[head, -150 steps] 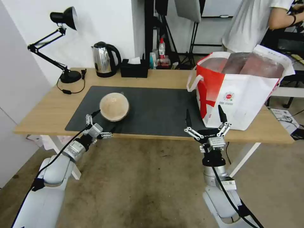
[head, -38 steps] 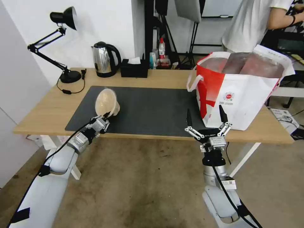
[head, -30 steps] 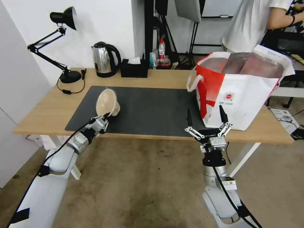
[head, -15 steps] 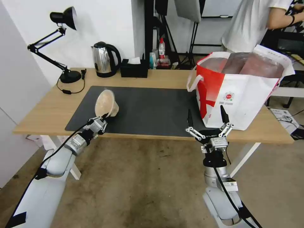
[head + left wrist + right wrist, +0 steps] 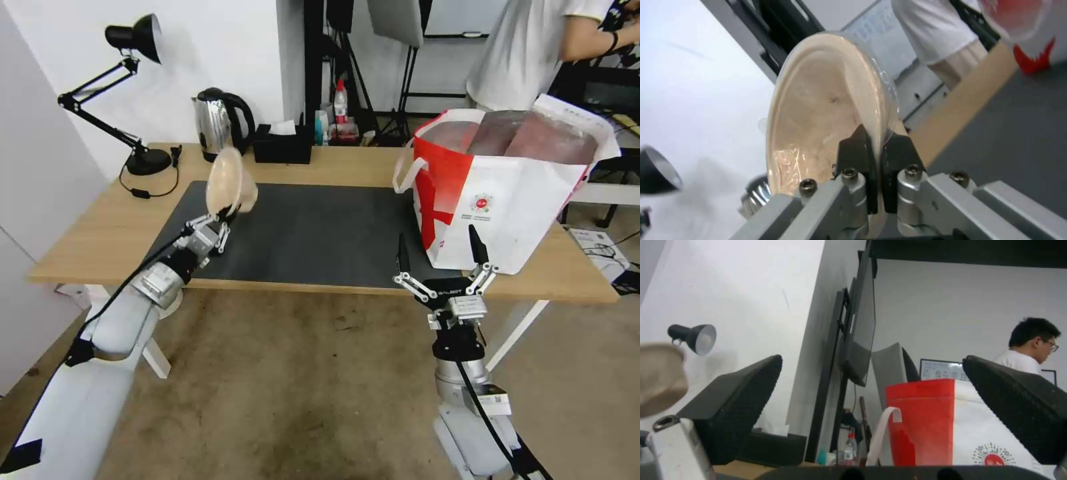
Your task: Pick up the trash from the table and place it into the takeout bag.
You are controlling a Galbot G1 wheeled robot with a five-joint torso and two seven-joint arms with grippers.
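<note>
Since five seconds ago, the bowl (image 5: 230,181) has gone from resting upright on the mat (image 5: 320,230) to being held clear of it, tipped nearly onto its side. The left hand (image 5: 225,217) has risen with it and moved further in over the worktop (image 5: 87,247).

Grasp: the left hand is clenched on the bowl's rim, one finger inside and one outside; the left wrist view confirms the rim pinched between the fingertips (image 5: 858,150). The bowl's mouth is open.

Right hand (image 5: 440,257): parked at the near edge of the worktop, just in front of the bag (image 5: 513,200), fingers spread wide and holding nothing.

Bag: upright at the right end of the worktop, mouth up, well apart from the bowl. Reddish contents show through the top; what they are cannot be told.

Progress, as judged: the bowl is the one piece of trash visible outside the bag. No cup or shell bowl shows on the worktop, so the task looks late-stage. Pick-up of the bowl is done; carrying it across to the bag and releasing it inside is left.

Untouched at the back: kettle (image 5: 217,127), tissue box (image 5: 282,143), lamp (image 5: 133,40).
</note>
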